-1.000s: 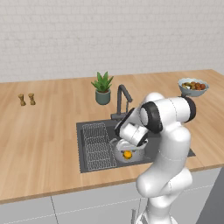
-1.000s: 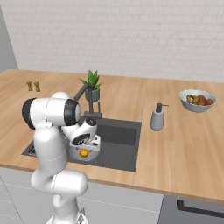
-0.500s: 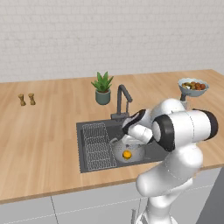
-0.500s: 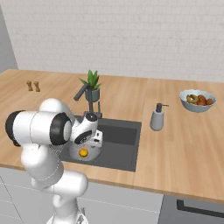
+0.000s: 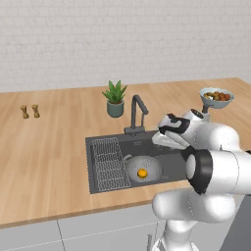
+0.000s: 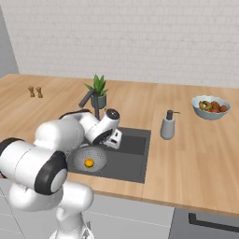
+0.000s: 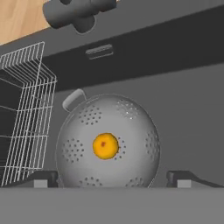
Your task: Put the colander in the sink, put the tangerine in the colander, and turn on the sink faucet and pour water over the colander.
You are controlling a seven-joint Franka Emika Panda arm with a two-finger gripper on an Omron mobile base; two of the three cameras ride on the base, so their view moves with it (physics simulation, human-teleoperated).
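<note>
The silver perforated colander [image 7: 135, 127] stands in the dark grey sink [image 5: 172, 165], beside the wire rack. The orange tangerine [image 7: 105, 145] lies in the middle of the colander [image 5: 148, 165], loose. My gripper [image 7: 111, 179] hangs above the near rim of the colander [image 6: 95, 156], open, with nothing between its fingertips [image 7: 41, 179]. In the base views the gripper [image 5: 161, 138] hovers over the right part of the basin. The dark sink faucet [image 5: 137, 112] rises at the back rim, with its base [image 7: 76, 13] at the top of the hand view. No water shows at its spout.
A wire grid rack [image 5: 109, 164] fills the sink's left part. A potted plant [image 5: 115, 100] stands behind the faucet. A soap dispenser [image 6: 167, 126] and a fruit bowl [image 6: 211, 106] sit on the counter to the right, two small shakers [image 5: 29, 112] far left.
The gripper has lifted up off the colander and drawn back toward the sink's right side, its jaws a little wider. The arm's elbow has swung toward the cameras. The tangerine stays in the colander.
</note>
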